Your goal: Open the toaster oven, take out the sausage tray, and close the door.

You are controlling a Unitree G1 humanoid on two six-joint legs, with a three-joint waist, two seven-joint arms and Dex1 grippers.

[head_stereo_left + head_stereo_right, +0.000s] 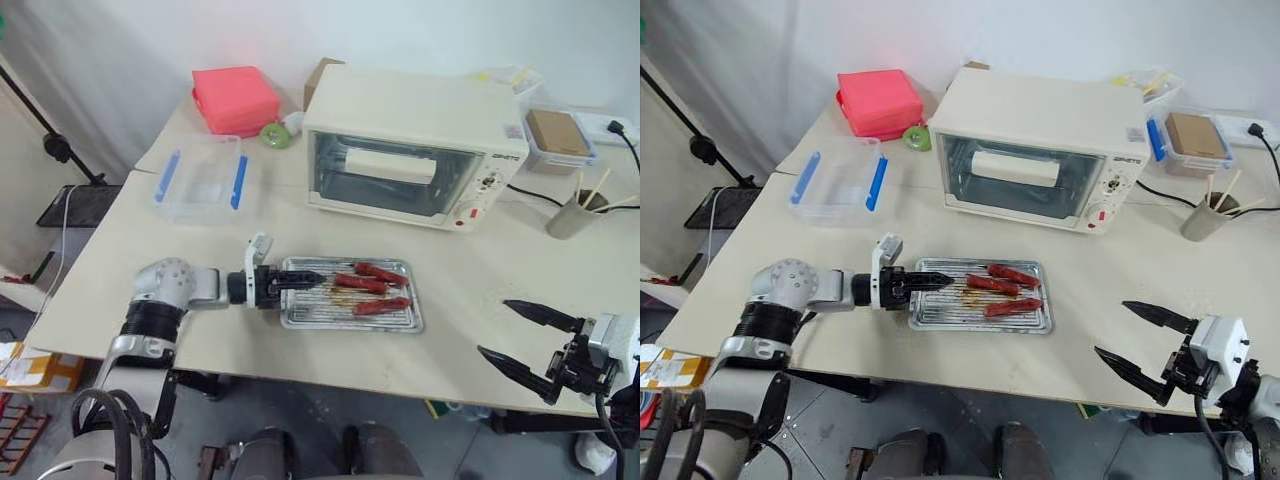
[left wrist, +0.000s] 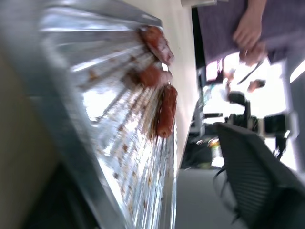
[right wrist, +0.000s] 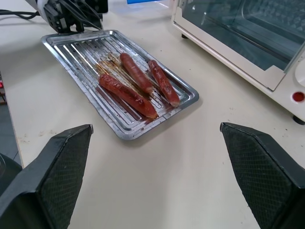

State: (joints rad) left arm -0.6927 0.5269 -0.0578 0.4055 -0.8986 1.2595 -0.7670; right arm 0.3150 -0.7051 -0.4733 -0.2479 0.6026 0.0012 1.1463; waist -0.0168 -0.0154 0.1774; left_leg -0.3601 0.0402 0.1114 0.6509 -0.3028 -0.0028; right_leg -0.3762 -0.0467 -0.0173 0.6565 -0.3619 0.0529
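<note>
The sausage tray (image 1: 350, 295) lies on the tabletop near its front edge, before the toaster oven (image 1: 412, 148). Thin stiff metal, slick and greasy; take its raised rim. Left hand (image 1: 296, 283) reaches over that rim, spread; right hand (image 1: 512, 335) released, empty.

Beige table (image 1: 470, 330): toaster oven (image 1: 410, 145), sausage tray (image 1: 350, 295), clear box (image 1: 203, 180), cup (image 1: 572, 215).

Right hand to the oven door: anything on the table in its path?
Nothing visible. The right hand hangs open at the table's near edge, and the bare tabletop runs from it up to the toaster oven. The sausage tray lies off to its left, the cup farther right.
</note>
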